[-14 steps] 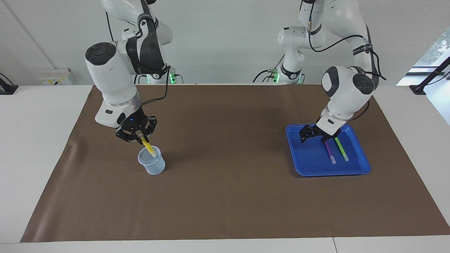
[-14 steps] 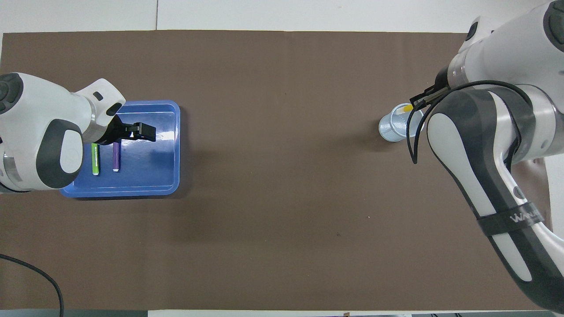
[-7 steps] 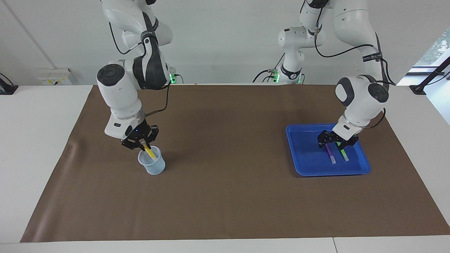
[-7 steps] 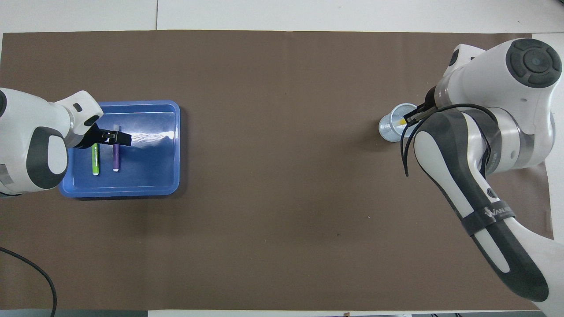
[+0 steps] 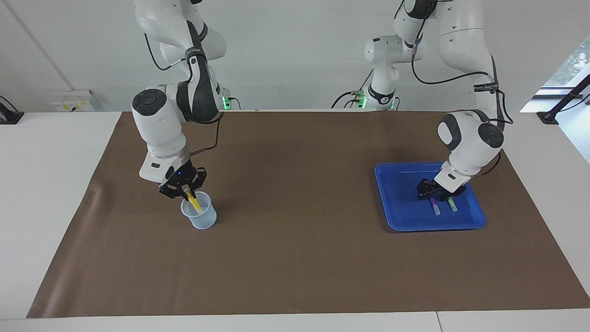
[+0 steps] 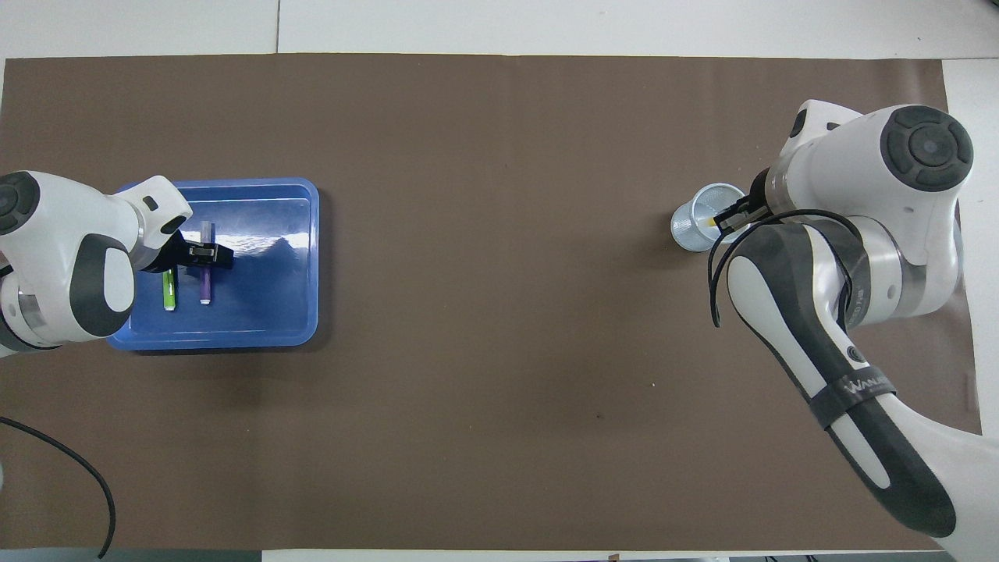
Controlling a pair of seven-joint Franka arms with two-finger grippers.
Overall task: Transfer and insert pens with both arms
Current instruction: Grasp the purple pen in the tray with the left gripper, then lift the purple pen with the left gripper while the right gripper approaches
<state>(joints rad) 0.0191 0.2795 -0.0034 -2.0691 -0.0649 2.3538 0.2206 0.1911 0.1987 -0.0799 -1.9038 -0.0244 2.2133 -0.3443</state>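
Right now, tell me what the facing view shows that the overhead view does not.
Facing view only: both arms' bases and the wall; the right pincer shut on the yellow pen, slanting into the cup.

Overhead view only: the purple pen's end reaching past the left pincer, which is down over it; the cup's inside from above.

Both: the blue tray holding the purple and green pen, and the brown mat.
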